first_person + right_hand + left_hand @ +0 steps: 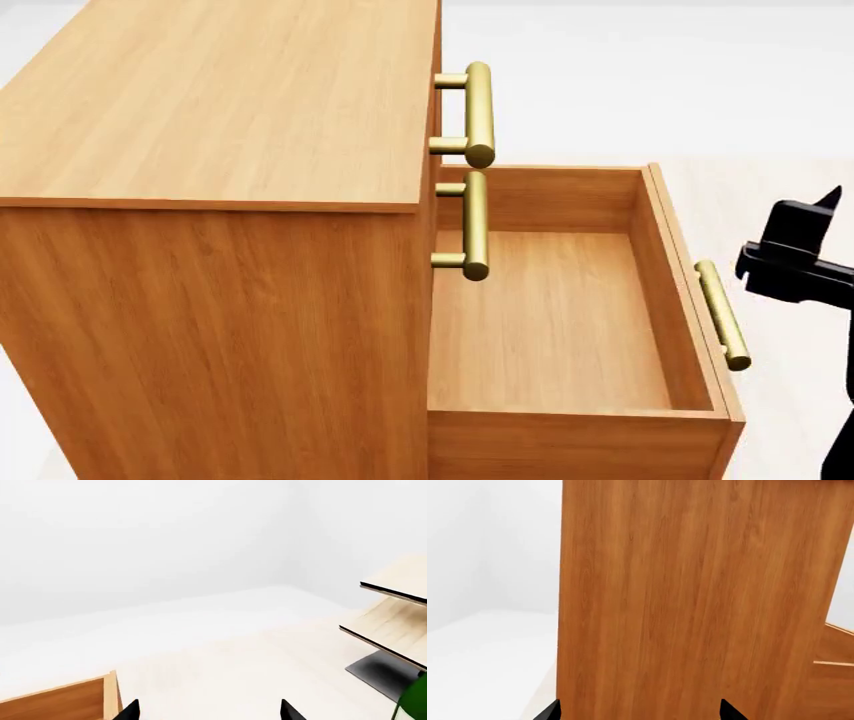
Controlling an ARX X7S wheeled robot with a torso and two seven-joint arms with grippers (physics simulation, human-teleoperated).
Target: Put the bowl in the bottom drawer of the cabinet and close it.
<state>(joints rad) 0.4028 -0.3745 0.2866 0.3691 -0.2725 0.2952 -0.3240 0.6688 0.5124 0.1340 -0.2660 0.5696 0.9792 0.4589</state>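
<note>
Your left gripper shows only two black fingertips set well apart, released, facing the side of the cabinet, which fills its wrist view. In the head view, the bottom drawer stands pulled out and bare inside, its brass handle on the front; two upper handles sit above. Your right gripper is released too, tips apart; beyond the drawer, only part of it shows in the head view. You cannot see the bowl anywhere. A pale rack and a green bottle are cut off. No writing is readable.
</note>
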